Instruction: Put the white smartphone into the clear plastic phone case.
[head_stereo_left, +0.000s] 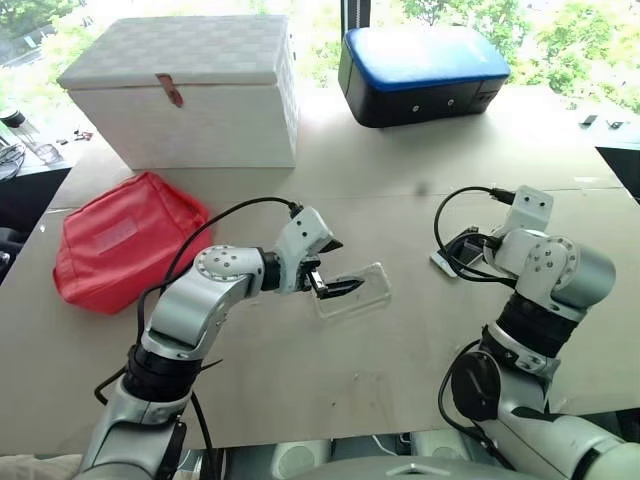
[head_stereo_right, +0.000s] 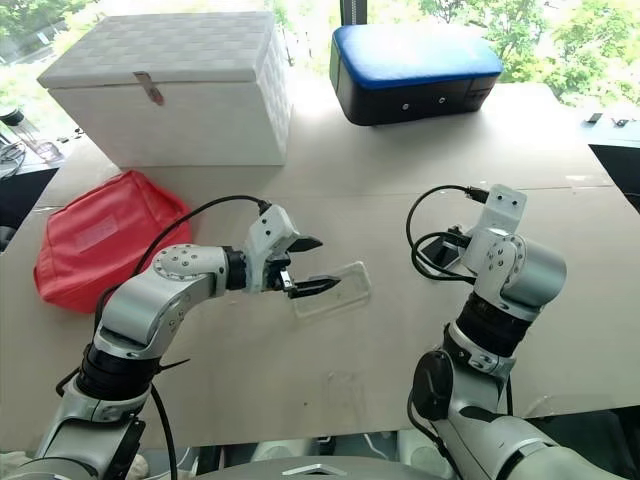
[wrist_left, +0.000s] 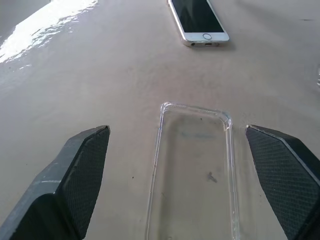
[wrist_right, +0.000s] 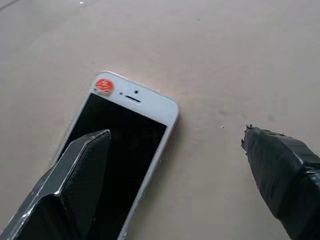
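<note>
The clear plastic phone case (wrist_left: 192, 170) lies flat on the tan table, near the middle. My left gripper (wrist_left: 176, 131) hovers over it, open, its two black fingers spread wider than the case and holding nothing. The white smartphone (wrist_right: 117, 150) lies screen up to the right, with a red dot at its white end. In the left wrist view the smartphone (wrist_left: 197, 17) lies beyond the case, apart from it. Just above the phone my right gripper (wrist_right: 176, 134) is open. One finger is over the black screen, the other over bare table beside it.
A white woven box (head_stereo_left: 190, 90) stands at the back left, with a red pouch (head_stereo_left: 125, 240) in front of it. A black case with a blue lid (head_stereo_left: 420, 70) sits at the back centre. The table's front edge (head_stereo_left: 330, 435) runs close to the arms.
</note>
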